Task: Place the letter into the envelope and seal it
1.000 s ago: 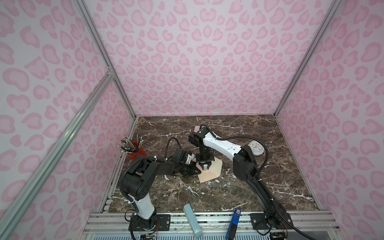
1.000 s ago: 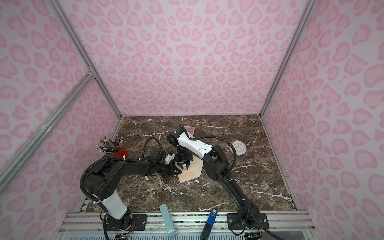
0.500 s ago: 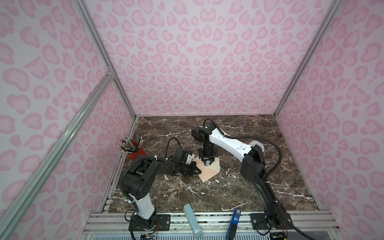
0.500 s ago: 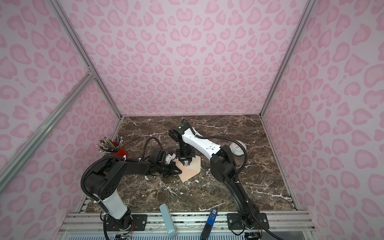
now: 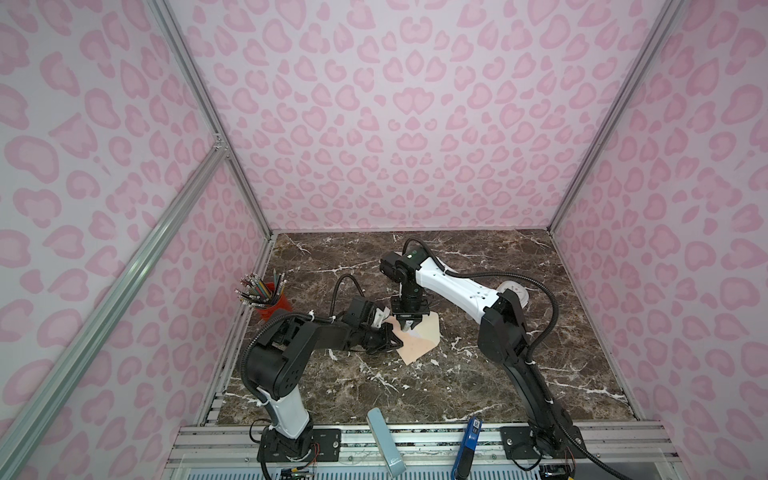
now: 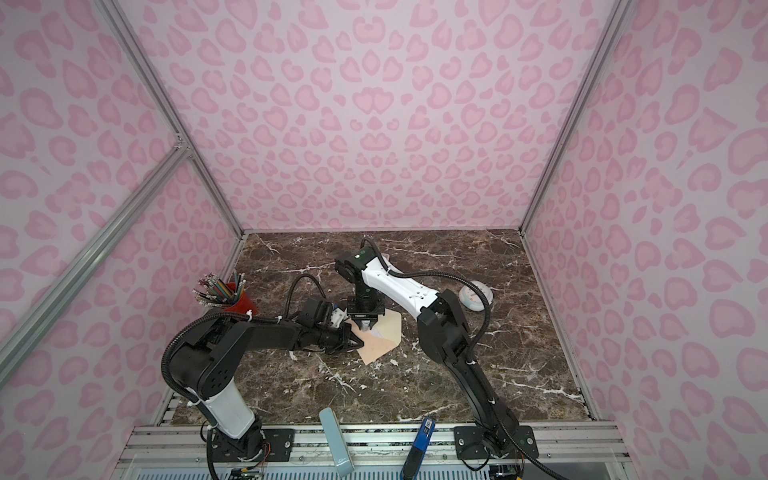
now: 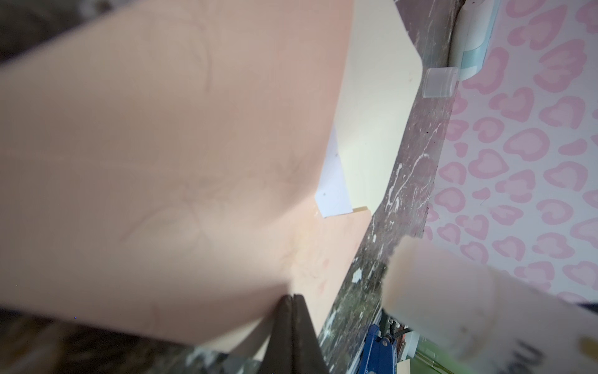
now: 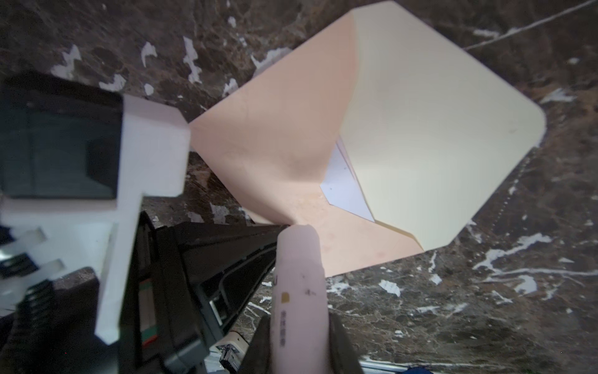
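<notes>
Pinching envelope (image 8: 275,145) edge with left fingers (image 7: 281,333), shut tight, holding front up off worktop (image 8: 453,307), likely to steady it. Clamping stick (image 8: 297,275) in right fingers (image 8: 259,343), tip above envelope, likely for gluing. Seeing letter (image 8: 343,191) mostly inside, by open flap (image 8: 437,129).

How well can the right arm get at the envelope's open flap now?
Probably yes: the envelope's flap lies open and bare right by the right hand, which holds a stick.

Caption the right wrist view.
Right gripper holds a pale stick at the open envelope; left gripper pinches its front panel, letter peeking out.
</notes>
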